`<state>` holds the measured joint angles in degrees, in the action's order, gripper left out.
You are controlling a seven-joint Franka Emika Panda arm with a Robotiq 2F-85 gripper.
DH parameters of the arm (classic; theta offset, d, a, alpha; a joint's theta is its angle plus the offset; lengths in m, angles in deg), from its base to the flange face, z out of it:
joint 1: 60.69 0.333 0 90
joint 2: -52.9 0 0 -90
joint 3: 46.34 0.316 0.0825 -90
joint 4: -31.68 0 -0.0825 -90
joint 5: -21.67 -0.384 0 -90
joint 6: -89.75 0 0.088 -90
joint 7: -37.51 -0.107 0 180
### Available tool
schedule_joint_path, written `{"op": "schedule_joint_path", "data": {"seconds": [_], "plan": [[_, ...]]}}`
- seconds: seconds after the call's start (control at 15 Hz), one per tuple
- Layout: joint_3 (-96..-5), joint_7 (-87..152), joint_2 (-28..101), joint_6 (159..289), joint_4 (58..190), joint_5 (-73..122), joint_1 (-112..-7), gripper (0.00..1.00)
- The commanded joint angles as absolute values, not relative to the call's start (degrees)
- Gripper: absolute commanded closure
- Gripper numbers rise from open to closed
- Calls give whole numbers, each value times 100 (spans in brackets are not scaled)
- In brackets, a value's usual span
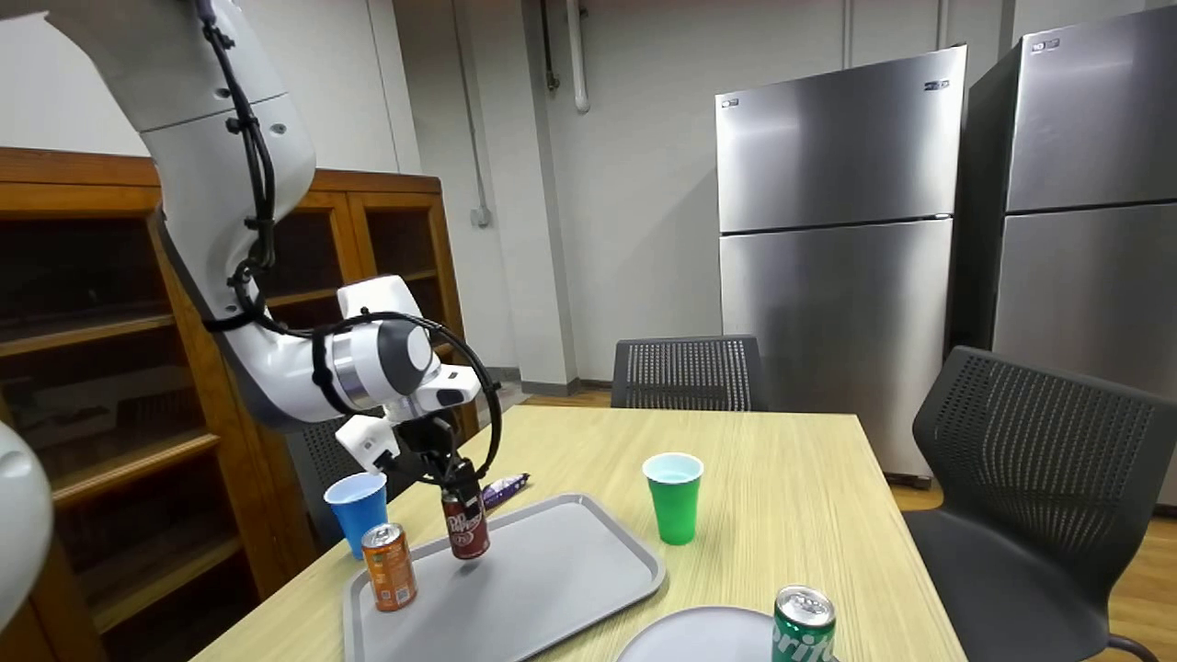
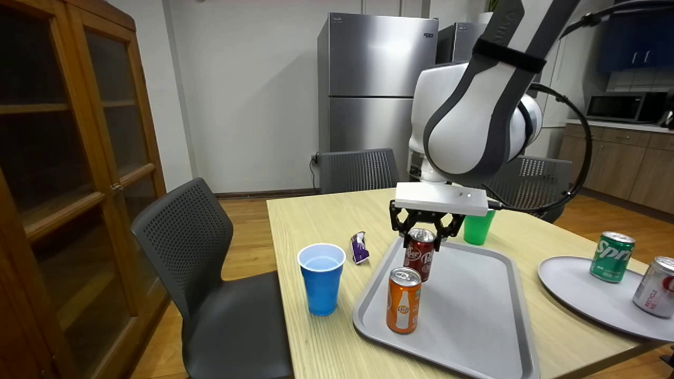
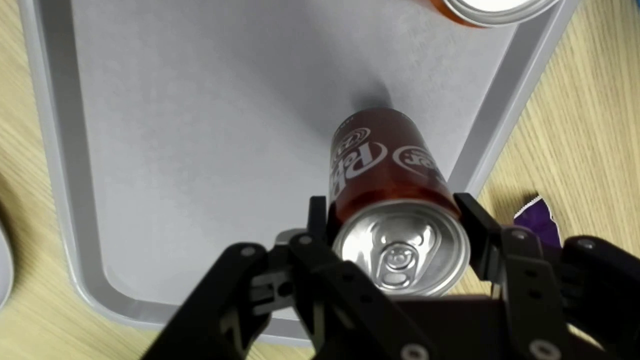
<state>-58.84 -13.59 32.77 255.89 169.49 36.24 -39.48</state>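
A pale wooden table (image 1: 782,515) fills the middle of the room, with dark chairs (image 2: 184,247) around it. A brown cabinet (image 2: 108,231) with glass doors stands to a side, steel fridges (image 1: 837,248) are set near a light wall (image 1: 634,165), and a microwave (image 2: 613,107) sits farther off. On the table lies a grey tray (image 2: 474,310). Over the tray, near an edge, the tool (image 2: 422,243) grips a red can (image 3: 382,155), its fingers (image 3: 477,225) pressed to opposite sides just under the lid; whether the base touches the tray is hard to tell. An orange can (image 2: 403,310) stands upright on the same tray, covering a bit of the red can in an exterior view. Just off that edge are a crumpled purple wrapper (image 2: 359,247), partly hidden by the tool in the wrist view, and an upright blue cup (image 2: 322,284). A green cup (image 1: 677,506) stands beyond another edge, and the arm (image 2: 463,152) hides part of it in an exterior view. Across the tray from the wrapper, a round grey plate (image 2: 579,289) carries a green can (image 2: 612,258) and a silver can (image 2: 655,287), the latter cut off by the picture's border.
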Motion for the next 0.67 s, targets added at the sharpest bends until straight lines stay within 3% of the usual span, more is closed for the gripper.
{"op": "schedule_joint_path", "data": {"seconds": [0.0,0.4,0.47,0.53,0.6], "plan": [[-5876,-1480,3066,25615,16692,3527,-3868,62],[-5887,-1430,2858,25575,16504,3349,-3800,62],[-5928,-1426,2852,25555,16490,3368,-3756,26],[-5983,-1443,2860,25574,16500,3407,-3707,9],[-5988,-1431,2885,25567,16510,3409,-3701,4]]}}
